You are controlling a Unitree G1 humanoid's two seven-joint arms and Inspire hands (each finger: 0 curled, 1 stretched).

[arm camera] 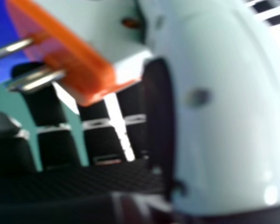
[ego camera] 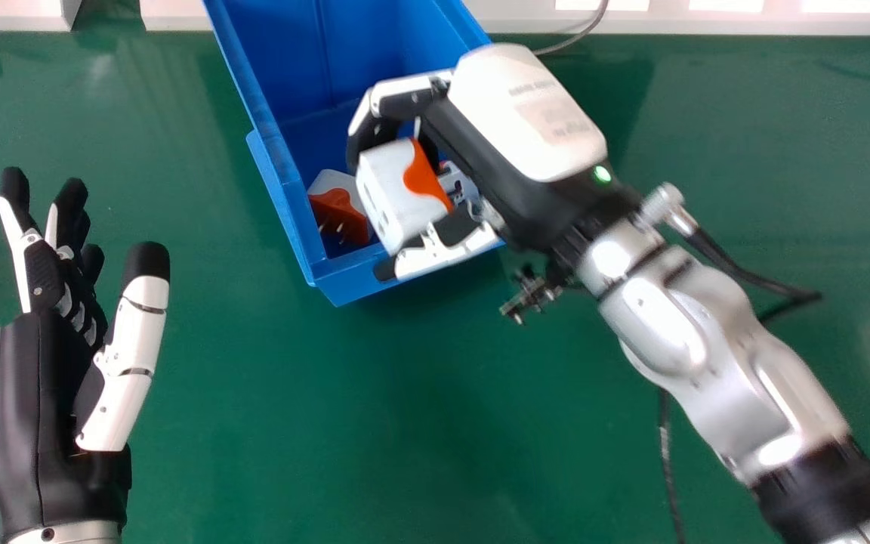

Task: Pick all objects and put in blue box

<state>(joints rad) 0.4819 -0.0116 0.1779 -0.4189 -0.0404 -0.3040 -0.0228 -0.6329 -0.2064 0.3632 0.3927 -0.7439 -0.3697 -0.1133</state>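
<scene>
Plug (ego camera: 386, 193): in the right hand, over the lower end of the box (ego camera: 352, 283), upper centre of the frame; its 2 metal prongs (arm camera: 37, 80) show in the right hand view.
Right hand (ego camera: 526, 113): narrow, fingers bent around 1 side of the plug and thumb on the other; it comes in from the lower right, with the thumb across the box's lower rim.
Way to go: down, by my judgement; the box lies right under the plug, so the hand need only clear that rim and let go.
2nd plug (ego camera: 340, 215): in the box, just left of the held plug in the frame; a drop could land on it.
Pale thing (ego camera: 459, 181): in the box, partly hidden by the right hand.
Left hand (ego camera: 42, 378): wide and empty, left side of the frame, over the tabletop (ego camera: 269, 423); farther from the plug.
</scene>
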